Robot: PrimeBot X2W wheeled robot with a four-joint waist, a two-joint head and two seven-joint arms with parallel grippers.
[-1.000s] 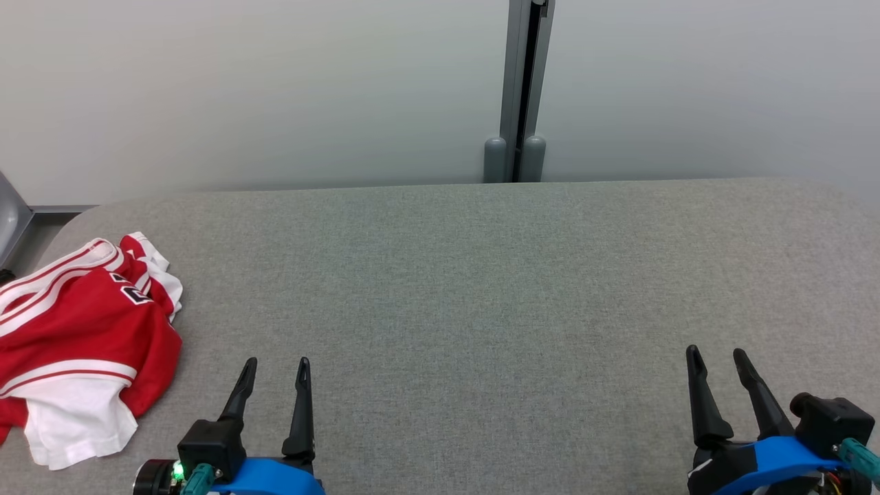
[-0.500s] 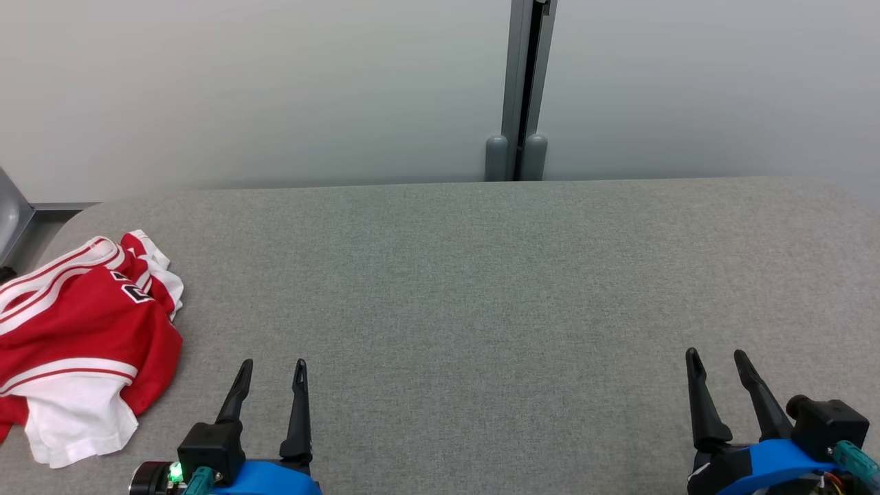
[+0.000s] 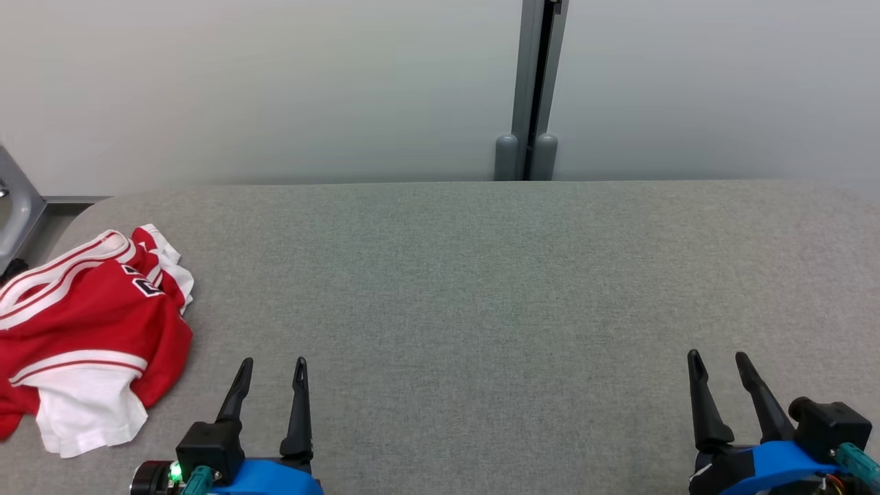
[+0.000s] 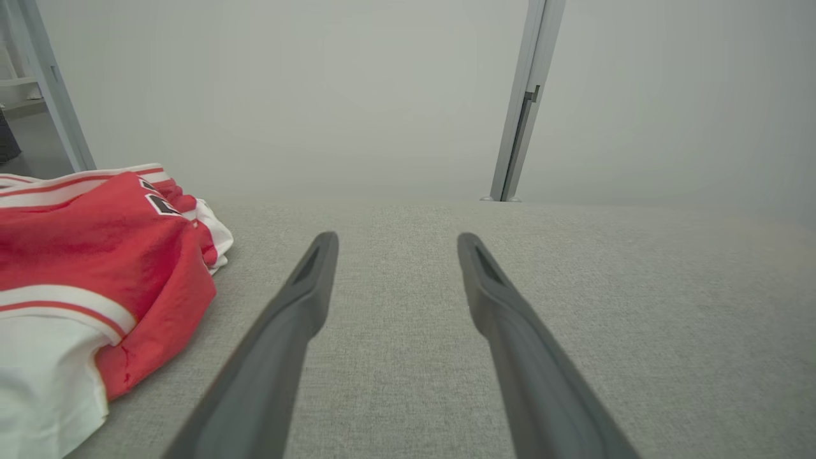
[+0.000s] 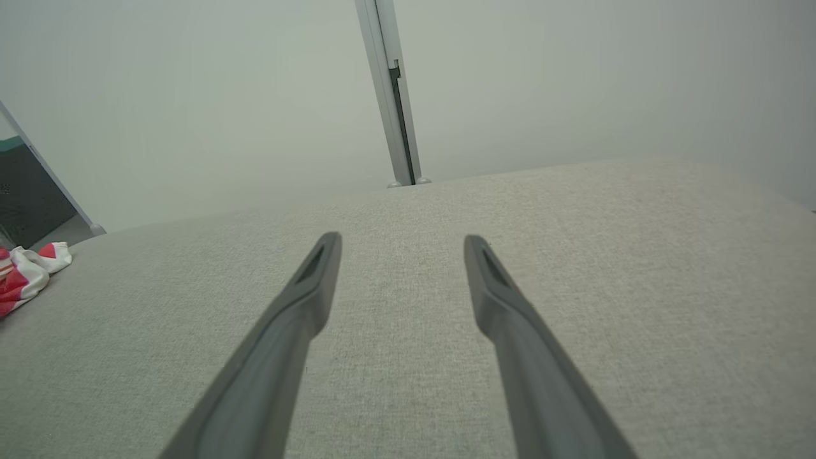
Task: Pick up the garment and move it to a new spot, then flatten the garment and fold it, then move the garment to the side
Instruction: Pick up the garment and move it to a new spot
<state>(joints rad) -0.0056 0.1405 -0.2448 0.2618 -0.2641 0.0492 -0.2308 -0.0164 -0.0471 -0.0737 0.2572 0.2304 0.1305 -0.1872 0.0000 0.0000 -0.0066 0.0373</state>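
Both pairs of jaws stand apart and empty at the near edge of the grey table [image 3: 481, 275], one pair toward each near corner. You find the red-and-white garment [image 3: 89, 323] bunched at the table's left edge, near your left jaws on their outer side and well apart from the right. It looks light, soft and limp, so pinch a raised fold or the white-striped band [image 3: 62, 267], not flat cloth.
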